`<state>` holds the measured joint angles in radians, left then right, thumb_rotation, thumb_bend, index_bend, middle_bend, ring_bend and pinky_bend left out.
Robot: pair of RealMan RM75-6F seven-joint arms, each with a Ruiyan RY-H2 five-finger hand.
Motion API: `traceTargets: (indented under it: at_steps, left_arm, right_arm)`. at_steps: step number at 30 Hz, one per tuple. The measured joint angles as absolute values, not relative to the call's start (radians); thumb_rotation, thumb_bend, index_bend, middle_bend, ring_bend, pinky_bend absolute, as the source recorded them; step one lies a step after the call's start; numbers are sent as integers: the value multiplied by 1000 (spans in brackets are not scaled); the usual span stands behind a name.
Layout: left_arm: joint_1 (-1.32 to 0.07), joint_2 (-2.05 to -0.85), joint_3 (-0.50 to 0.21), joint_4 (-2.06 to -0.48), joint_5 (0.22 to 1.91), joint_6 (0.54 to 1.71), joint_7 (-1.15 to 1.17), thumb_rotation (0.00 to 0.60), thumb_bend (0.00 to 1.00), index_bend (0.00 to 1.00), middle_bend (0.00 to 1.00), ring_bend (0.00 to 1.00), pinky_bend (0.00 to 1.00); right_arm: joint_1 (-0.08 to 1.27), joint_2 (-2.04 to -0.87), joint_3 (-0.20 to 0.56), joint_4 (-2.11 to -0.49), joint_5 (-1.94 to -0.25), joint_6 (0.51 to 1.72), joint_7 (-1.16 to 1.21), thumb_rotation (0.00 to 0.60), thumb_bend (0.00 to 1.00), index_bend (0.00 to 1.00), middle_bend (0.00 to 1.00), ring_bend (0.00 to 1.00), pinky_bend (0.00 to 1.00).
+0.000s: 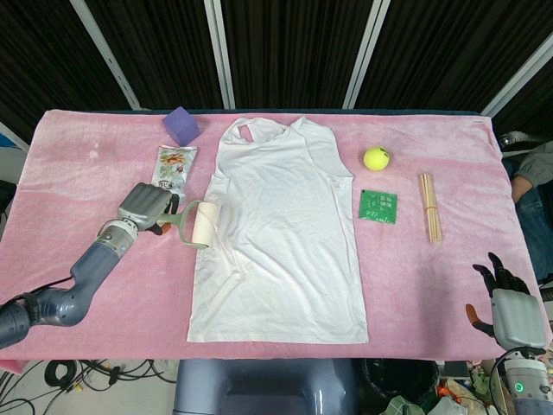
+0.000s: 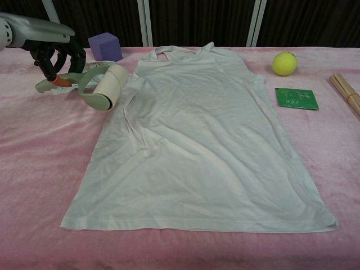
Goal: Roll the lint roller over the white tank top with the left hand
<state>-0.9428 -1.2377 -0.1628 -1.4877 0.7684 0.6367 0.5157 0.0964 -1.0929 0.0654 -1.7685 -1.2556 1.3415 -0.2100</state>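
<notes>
The lint roller [image 1: 197,225] is gripped by its handle in the left robot hand [image 1: 145,206], its roll held in the air above the left edge of the white tank top [image 1: 278,233], which is spread flat on the table [image 1: 78,156]. The right robot hand [image 1: 508,307] is held well right of the tank top, fingers apart and holding nothing.
</notes>
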Motion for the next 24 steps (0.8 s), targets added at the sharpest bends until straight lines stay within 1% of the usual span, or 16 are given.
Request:
traceTargets:
  at_steps: [3,4,8,13,19,24]
  left_arm:
    - [-1010,-1242,-135,-1493,647,634,599,600,579,721,703,534,702]
    - [-1044,-1246,-119,-1496,579,637,635,600,579,721,703,534,702]
    - [-1131,-1261,-81,-1500,399,647,715,600,579,725,704,536,702]
    - [-1267,-1304,-21,-1494,162,669,828,600,584,731,709,541,702]
    - [-1390,-1362,67,-1473,-14,696,976,600,585,733,711,543,702]
    - [-1461,-1412,116,-1444,-109,740,1058,600,585,734,711,543,702]
  right_arm:
    - [97,-1092,64,-1768,-1257,1339,-208,600,274,206,27,159,197]
    - [97,-1092,64,-1768,-1257,1339,-208,600,274,206,27,159,197]
    - [97,-1092,64,-1769,-1257,1338,-206,600,274,205,27,159,197]
    - [98,-1090,65,-1769,-1253,1335,-202,600,275,206,27,159,197]
    - [98,-1090,63,-1770,-1256,1334,-200,600,276,205,27,159,197]
    - [99,-1090,63,-1769,-1257,1332,-198,600,276,206,27,159,197]
